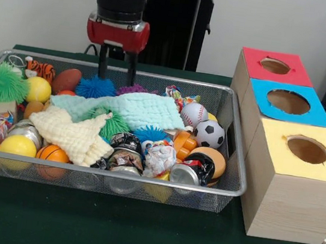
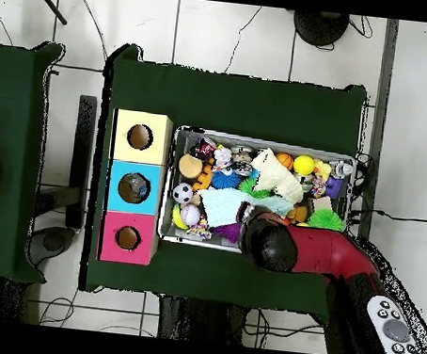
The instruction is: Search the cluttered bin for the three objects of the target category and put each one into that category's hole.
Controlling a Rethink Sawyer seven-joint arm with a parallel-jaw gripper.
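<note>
Gripper over the bin's far edge, empty and spread.

The gripper hangs with its two fingers parted, pinching nothing, directly above the blue spiky ball at the back of the bin. Which category is wanted cannot be told; the holed boxes stand beside the bin, well apart from the gripper.

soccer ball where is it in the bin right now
In the front view the soccer ball lies at the bin's right end, just below the baseball, on the side nearest the boxes.
</note>
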